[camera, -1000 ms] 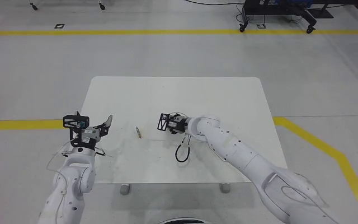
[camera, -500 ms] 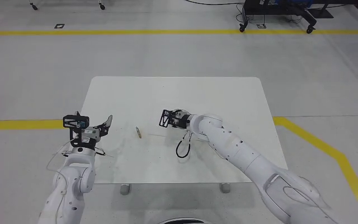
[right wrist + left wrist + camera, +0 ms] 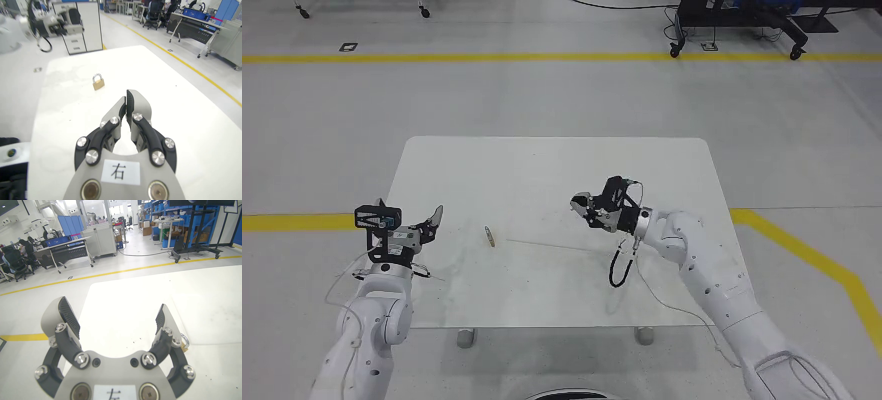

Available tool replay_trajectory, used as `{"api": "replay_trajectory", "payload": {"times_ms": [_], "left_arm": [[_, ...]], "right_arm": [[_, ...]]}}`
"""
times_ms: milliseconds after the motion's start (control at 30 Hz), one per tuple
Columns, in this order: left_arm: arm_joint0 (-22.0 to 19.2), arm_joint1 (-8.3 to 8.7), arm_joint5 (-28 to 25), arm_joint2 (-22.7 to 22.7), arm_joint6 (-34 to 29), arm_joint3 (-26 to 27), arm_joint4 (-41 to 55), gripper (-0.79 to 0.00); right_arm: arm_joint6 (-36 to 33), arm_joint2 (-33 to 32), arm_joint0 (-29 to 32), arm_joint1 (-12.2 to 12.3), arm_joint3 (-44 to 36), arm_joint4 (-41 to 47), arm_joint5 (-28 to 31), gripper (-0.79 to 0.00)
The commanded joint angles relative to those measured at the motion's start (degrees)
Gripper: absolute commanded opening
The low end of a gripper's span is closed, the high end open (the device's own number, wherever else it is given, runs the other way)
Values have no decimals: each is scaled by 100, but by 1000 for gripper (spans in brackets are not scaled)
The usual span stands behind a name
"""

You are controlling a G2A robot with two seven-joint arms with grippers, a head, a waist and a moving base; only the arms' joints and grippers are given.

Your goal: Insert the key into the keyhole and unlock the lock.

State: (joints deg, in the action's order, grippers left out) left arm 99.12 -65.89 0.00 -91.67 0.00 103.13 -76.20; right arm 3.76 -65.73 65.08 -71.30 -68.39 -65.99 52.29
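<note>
A small brass padlock (image 3: 488, 236) with a silver shackle lies on the white table (image 3: 542, 165), left of centre. My left gripper (image 3: 432, 220) hovers at the table's left edge, a short way left of the padlock, fingers spread wide with nothing between them (image 3: 113, 306). The padlock's shackle (image 3: 184, 341) peeks out behind one of its fingers. My right gripper (image 3: 579, 205) hangs over the table right of centre, well away from the padlock (image 3: 98, 82), pointing toward it. Its pads are pressed together (image 3: 126, 96), and I see the small key between them.
A black cable (image 3: 620, 268) loops under my right wrist above the table. A thin line (image 3: 552, 245) runs across the tabletop from beside the padlock toward the right. Yellow floor tape (image 3: 542, 57) passes behind the table.
My right arm has swung from just right of the padlock, near the table's centre, out to the right. The left arm and the padlock have stayed put.
</note>
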Motion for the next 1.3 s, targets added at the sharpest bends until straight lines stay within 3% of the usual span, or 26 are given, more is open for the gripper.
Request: {"api": "replay_trajectory", "payload": {"times_ms": [0,67,500,600,667,767,833,1033,1133,1267], "left_arm": [[0,0,0,0,0,0,0,0],[0,0,0,0,0,0,0,0],[0,0,0,0,0,0,0,0],[-20,-21,-439,78,-91,8,648,0],[-40,-17,-1445,-2,-649,-8,2104,0],[-201,65,-3088,-231,-2135,-246,4454,0],[-425,143,-3636,-321,-3270,-516,5878,0],[-1119,290,-3754,-149,-5385,-1039,8254,0],[-1455,316,-3721,34,-5853,-1268,8754,0],[-1855,307,-3659,404,-6024,-1513,8761,0]], "right_arm": [[-150,-341,45,83,166,626,495,-785],[-323,-603,173,162,31,675,413,-785],[-298,-582,205,156,30,727,393,-785],[-220,-315,118,84,297,1265,571,-785],[-292,-39,-125,10,665,1717,571,-785],[-554,422,-527,-114,1181,2596,571,-785],[-819,773,-713,-175,1271,3294,571,-785],[-1901,1542,-1112,-229,1246,5424,571,-785],[-2317,1715,-1291,-248,1370,6096,571,-785],[-2810,1837,-1415,-278,1405,6872,571,-785]]}}
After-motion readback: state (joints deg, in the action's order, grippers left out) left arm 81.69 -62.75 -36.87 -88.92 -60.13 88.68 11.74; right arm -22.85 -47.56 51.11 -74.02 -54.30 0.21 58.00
